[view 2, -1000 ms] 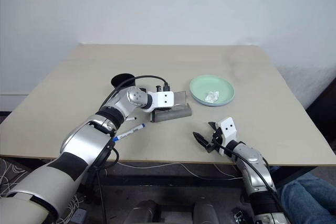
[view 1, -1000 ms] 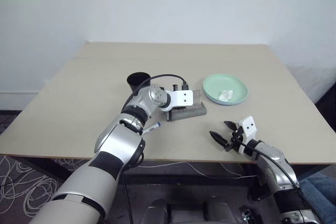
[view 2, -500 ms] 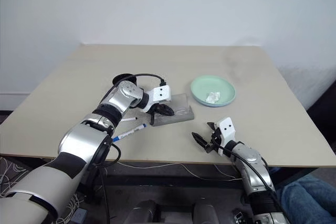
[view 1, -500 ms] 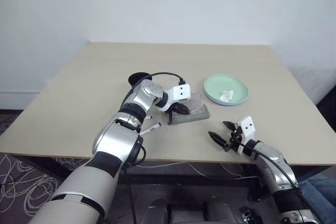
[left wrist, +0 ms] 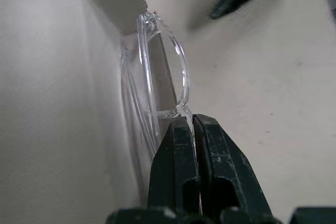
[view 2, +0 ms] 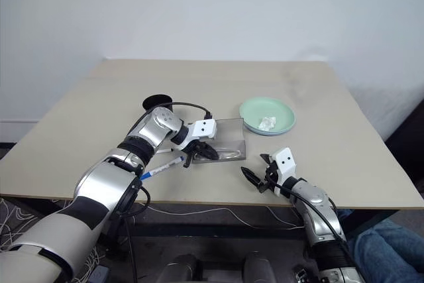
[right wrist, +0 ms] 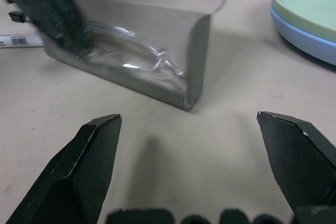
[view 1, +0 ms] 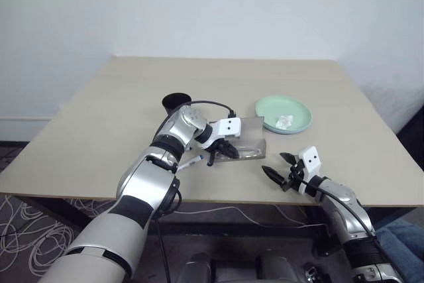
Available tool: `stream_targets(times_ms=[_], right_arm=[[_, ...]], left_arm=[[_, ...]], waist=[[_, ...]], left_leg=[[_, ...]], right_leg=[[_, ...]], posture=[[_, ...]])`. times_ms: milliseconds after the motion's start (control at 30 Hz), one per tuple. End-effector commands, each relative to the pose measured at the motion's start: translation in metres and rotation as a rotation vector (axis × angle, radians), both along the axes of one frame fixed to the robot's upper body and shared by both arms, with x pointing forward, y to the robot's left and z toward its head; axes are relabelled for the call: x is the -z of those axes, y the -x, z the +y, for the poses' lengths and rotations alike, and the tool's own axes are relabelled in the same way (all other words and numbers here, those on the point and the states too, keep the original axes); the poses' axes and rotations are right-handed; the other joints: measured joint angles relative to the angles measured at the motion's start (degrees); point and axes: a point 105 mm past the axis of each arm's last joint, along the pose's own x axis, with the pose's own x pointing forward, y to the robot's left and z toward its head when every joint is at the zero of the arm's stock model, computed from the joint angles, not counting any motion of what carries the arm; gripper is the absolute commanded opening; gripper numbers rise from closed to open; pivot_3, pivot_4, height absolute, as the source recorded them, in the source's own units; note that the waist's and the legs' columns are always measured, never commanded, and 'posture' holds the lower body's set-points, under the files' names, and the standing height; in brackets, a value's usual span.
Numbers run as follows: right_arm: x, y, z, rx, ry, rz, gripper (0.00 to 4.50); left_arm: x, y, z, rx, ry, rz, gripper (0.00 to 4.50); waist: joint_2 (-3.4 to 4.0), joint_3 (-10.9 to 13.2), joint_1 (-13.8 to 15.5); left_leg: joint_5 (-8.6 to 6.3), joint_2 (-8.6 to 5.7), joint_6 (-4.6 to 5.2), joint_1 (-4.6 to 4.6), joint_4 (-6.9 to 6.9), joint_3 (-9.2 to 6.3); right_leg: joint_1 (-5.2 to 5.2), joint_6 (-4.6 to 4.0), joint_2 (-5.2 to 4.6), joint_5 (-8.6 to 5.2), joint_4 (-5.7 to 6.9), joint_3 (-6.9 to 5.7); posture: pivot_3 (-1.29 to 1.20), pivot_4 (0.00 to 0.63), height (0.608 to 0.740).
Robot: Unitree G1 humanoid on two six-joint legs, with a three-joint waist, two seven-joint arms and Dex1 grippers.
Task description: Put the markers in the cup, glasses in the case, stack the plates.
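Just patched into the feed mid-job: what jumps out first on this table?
Near the table's front middle, the left gripper is shut on the clear glasses, right at the open grey case. To its right the two plates are stacked, mint green on light blue, with something small and white on top. The right gripper hangs open near the front edge.

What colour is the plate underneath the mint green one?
Light blue. The lower plate shows best in the right wrist view, its rim peeking out beneath the mint green plate.
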Motion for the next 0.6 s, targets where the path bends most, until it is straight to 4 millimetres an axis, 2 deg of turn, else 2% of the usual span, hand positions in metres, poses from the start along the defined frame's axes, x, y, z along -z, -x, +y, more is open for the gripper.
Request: stream_targets(times_ms=[33, 167, 433, 600], right_arm=[[-0.011, -0.005, 0.001, -0.002, -0.004, -0.045, 4.5], [-0.011, -0.005, 0.002, -0.006, -0.004, -0.042, 4.5], [-0.011, -0.006, 0.003, -0.012, -0.003, -0.044, 4.5], [-0.012, -0.006, 0.004, -0.017, -0.003, -0.044, 4.5]], left_arm=[[-0.005, -0.016, 0.002, -0.095, 0.004, -0.106, 0.02], [-0.014, -0.024, -0.003, -0.133, 0.043, -0.153, 0.02], [-0.02, -0.034, -0.003, -0.185, 0.053, -0.245, 0.02], [-0.032, -0.04, -0.008, -0.224, 0.108, -0.283, 0.02]], waist=[[0.0, 0.0, 0.0], [0.0, 0.0, 0.0], [0.0, 0.0, 0.0], [-0.01, 0.0, 0.0]], left_leg=[[0.0, 0.01, 0.0, -0.02, 0.0, -0.03], [0.0, 0.01, 0.0, -0.26, 0.01, -0.07], [0.0, 0.0, 0.01, -0.28, -0.02, -0.05], [0.02, -0.02, 0.03, -0.43, -0.06, 0.03]], right_leg=[[0.05, 0.0, 0.0, 0.0, -0.01, -0.04], [-0.1, 0.0, -0.01, 0.0, -0.05, -0.12], [-0.17, 0.01, -0.01, -0.01, -0.02, -0.12], [-0.32, 0.35, -0.01, -0.13, -0.07, -0.05]], posture=[[0.0, 0.0, 0.74], [0.0, 0.0, 0.74], [0.0, 0.0, 0.74], [0.0, 0.0, 0.74]])
